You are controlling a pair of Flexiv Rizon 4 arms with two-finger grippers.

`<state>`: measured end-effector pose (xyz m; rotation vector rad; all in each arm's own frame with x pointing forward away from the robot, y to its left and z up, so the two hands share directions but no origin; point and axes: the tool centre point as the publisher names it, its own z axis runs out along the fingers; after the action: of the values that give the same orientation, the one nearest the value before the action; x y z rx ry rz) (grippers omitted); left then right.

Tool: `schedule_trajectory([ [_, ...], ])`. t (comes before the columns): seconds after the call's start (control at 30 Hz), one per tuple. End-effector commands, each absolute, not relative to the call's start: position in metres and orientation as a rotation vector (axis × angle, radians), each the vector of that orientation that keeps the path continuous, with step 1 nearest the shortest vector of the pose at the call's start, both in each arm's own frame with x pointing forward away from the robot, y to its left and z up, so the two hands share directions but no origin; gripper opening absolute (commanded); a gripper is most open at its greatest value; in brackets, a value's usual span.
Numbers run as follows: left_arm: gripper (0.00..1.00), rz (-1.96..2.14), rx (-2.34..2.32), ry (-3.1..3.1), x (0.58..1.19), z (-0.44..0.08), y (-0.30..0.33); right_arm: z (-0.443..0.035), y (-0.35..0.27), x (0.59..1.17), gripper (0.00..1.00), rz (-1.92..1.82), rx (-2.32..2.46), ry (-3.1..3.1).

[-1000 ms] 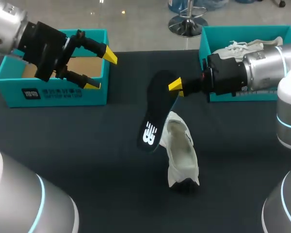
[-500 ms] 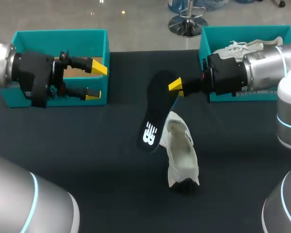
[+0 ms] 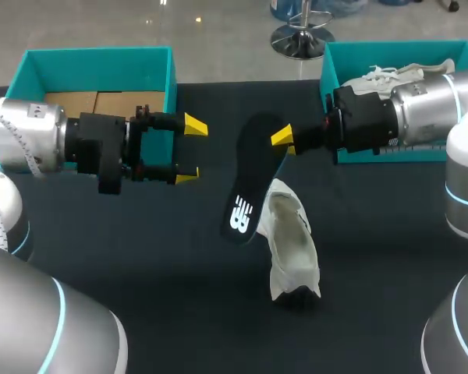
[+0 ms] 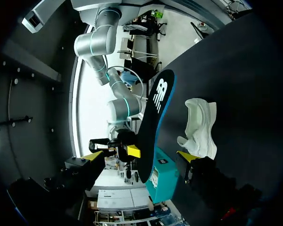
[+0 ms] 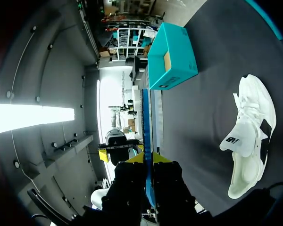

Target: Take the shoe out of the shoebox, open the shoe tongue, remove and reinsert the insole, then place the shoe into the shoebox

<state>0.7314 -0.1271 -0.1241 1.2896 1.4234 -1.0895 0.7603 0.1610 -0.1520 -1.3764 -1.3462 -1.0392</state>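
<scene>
R gripper (image 5: 147,158) tight on insole (image 5: 146,113), white shoe (image 5: 253,136) beside, teal box (image 5: 172,52) ahead

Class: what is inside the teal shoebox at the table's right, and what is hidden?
A white laced shoe lies inside the shoebox. The right arm crosses over it, covering much of the shoe and the box floor; anything else inside is hidden.
</scene>
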Motion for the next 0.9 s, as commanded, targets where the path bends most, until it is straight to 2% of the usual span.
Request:
schedule_trajectory([
  [0.03,1.0,-1.146,1.279,1.434,0.745,-0.132,-0.157,-0.153,0.163,0.761,0.0,-1.039,-1.377,-1.346],
  [0.73,1.0,-1.224,1.217,1.438,0.754,-0.148,-0.202,-0.153,0.163,0.761,0.0,-1.039,-1.377,-1.346],
  [0.77,0.78,-1.23,1.203,1.438,0.754,-0.148,-0.203,-0.153,0.163,0.761,0.0,-1.039,-1.377,-1.346],
  [0.8,0.49,-1.239,1.197,1.432,0.754,-0.148,-0.204,-0.153,0.163,0.761,0.0,-1.039,-1.377,-1.346],
  [0.9,0.01,-1.242,1.19,1.429,0.753,-0.146,-0.208,-0.153,0.163,0.761,0.0,-1.039,-1.377,-1.346],
])
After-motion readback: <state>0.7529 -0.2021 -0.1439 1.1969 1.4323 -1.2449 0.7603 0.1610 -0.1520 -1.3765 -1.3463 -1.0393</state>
